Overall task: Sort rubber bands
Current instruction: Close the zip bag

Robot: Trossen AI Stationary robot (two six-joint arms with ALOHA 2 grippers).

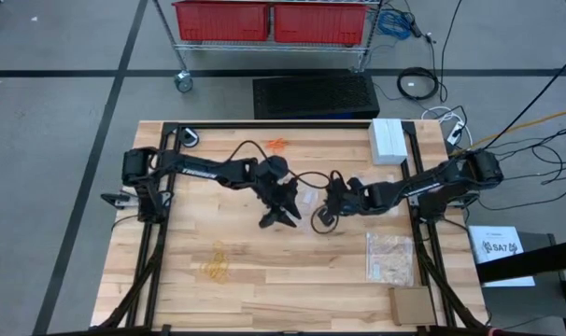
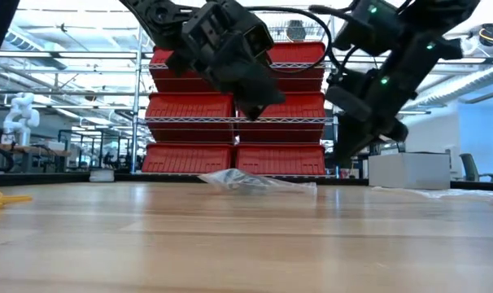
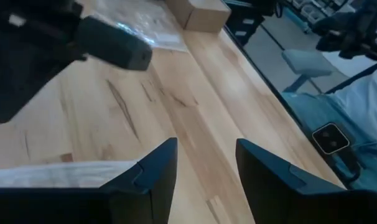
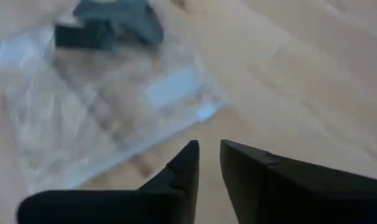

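Note:
Orange rubber bands [image 1: 276,143] lie near the table's far edge and pale yellow ones [image 1: 218,266] toward its near left, also seen in the low view [image 2: 2,197]. I cannot pick out a black cluster. A small clear bag [image 1: 306,198] lies flat mid-table between both grippers [image 4: 114,106]. My left gripper [image 1: 278,222] hovers over the table just left of the bag, partly open. My right gripper [image 1: 323,213] hovers just right of the bag, its fingers a narrow gap apart [image 4: 209,149]. In the low view both hang clear above the bag [image 2: 255,181].
A larger clear bag [image 1: 390,257] with pale contents and a cardboard box [image 1: 412,303] lie at the near right. A white box [image 1: 388,140] sits at the far right. Black frame rails [image 1: 418,243] run along both table sides. A red-bin rack [image 2: 230,106] stands beyond the far edge.

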